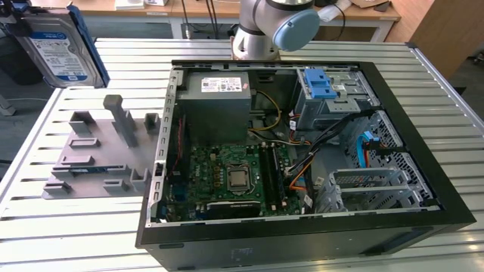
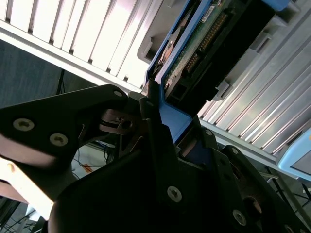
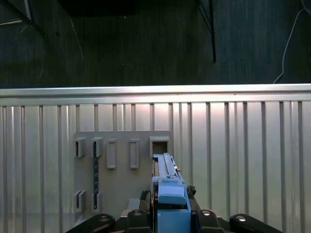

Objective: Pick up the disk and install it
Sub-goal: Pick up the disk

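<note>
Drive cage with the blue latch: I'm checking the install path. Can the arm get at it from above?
Probably yes: the case lies open, nothing covers the drive cage, and the cables run beside it. The jaws are shut on the disk.

A slatted silver metal counter point(image 1: 423, 96) spans the scene under even light. Behind it stands a light wooden desk with white legs point(image 1: 196, 10), with a brown wooden panel point(image 1: 446, 28) at the exterior view's right. Past the counter's edge lies dark grey floor point(image 3: 146, 48).
</note>
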`<move>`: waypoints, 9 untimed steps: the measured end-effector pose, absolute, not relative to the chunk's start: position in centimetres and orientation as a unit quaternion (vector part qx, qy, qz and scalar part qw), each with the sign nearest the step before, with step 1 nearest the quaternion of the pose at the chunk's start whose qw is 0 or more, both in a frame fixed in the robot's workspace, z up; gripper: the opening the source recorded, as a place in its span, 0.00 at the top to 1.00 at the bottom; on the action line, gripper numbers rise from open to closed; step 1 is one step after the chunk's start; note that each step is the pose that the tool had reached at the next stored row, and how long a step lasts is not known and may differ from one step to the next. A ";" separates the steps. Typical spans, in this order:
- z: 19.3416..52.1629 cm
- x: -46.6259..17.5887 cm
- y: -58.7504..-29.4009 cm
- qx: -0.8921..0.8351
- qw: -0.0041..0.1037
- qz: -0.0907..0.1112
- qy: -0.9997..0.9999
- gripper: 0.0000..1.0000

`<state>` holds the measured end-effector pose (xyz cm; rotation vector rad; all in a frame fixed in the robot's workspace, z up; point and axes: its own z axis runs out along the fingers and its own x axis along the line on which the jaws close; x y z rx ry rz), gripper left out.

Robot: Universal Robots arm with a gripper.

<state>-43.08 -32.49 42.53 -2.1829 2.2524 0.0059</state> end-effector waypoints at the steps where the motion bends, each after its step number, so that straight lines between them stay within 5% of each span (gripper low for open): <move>1: 42.7 -43.1 -32.5 -0.696 0.002 0.002 0.718 0.64; 9: 43.6 -43.1 -32.5 -0.696 0.003 0.002 0.718 0.64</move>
